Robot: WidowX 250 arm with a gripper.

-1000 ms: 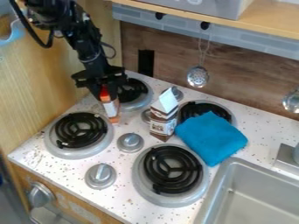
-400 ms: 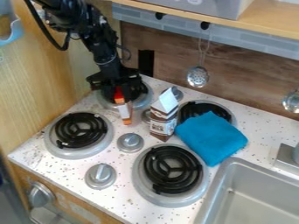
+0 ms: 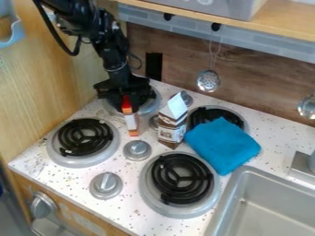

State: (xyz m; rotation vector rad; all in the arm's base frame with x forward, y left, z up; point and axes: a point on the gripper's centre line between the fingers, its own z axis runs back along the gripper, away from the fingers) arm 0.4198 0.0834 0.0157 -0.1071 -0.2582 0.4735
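Note:
The black gripper (image 3: 126, 99) hangs over the back left burner (image 3: 148, 107), at the top of a small orange and white bottle with a red cap (image 3: 130, 120). It is shut on the upper part of that upright bottle. Just right of the bottle stands a brown and white milk carton (image 3: 172, 124) with a peaked top, apart from the gripper. A folded blue cloth (image 3: 223, 144) lies right of the carton, partly over the back right burner (image 3: 215, 113).
Two front burners, at left (image 3: 84, 142) and at centre (image 3: 180, 179), flank stove knobs (image 3: 137, 150). A metal sink (image 3: 265, 203) is at lower right. A slotted ladle (image 3: 208, 81) hangs on the back wall, below a wooden shelf (image 3: 283, 30).
The gripper and the bottle have moved right, toward the milk carton. Since the middle frame the bottle has come slightly lower and stands more upright.

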